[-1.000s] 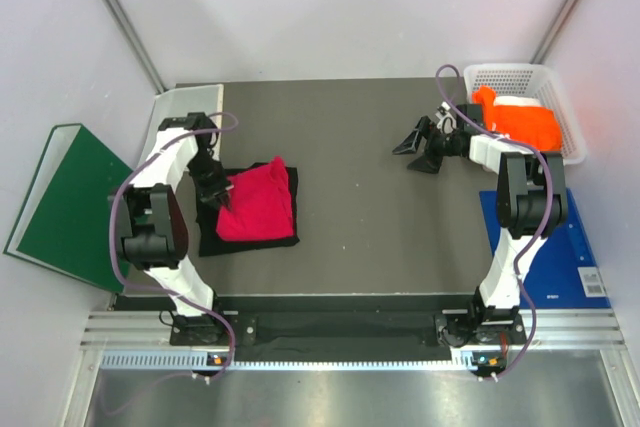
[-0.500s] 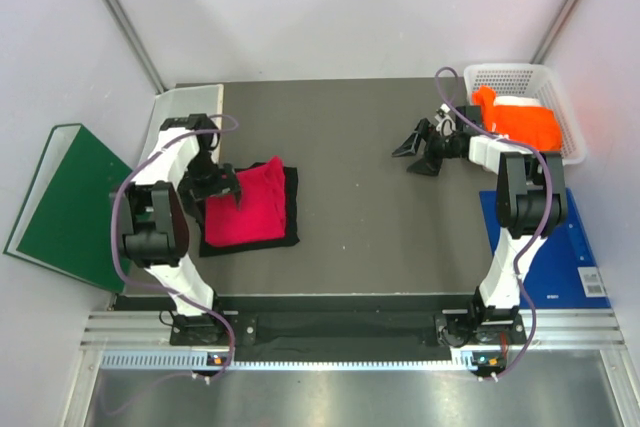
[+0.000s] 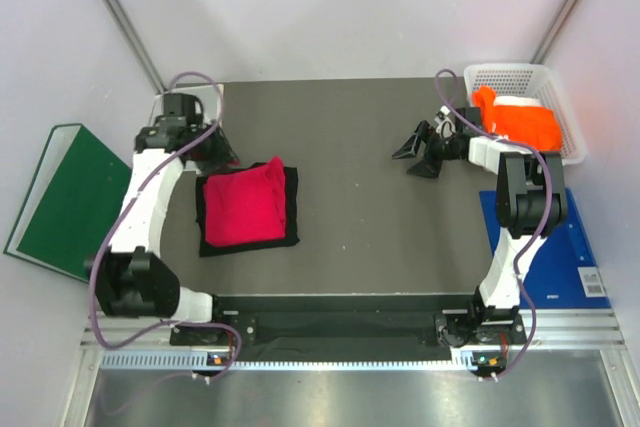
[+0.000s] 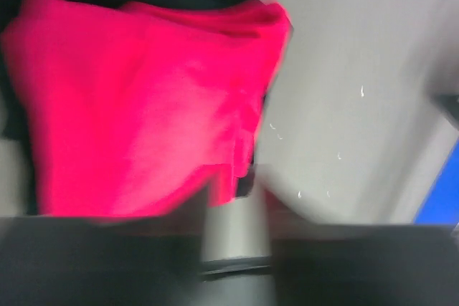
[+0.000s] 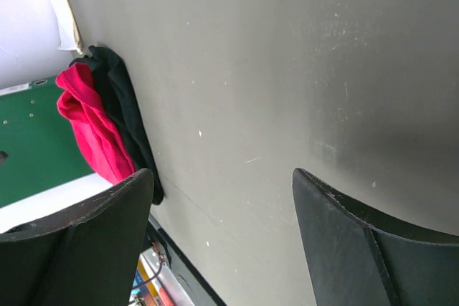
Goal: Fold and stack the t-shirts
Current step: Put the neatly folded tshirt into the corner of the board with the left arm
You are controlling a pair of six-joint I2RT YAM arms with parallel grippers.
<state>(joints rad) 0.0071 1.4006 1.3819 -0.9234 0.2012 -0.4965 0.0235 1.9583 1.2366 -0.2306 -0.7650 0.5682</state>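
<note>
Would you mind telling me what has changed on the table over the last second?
The left end effector let go of the crimson-pink t-shirt and drew back toward the far left, leaving it lying on the black t-shirt. The right end effector, open, and the orange t-shirt in the basket stayed put.

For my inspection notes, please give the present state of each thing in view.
crimson-pink t-shirt, folded, lying on the black one
black t-shirt, folded, under it
orange t-shirt, crumpled in white basket
left gripper, jaws open, empty
right gripper, jaws open, empty
</note>
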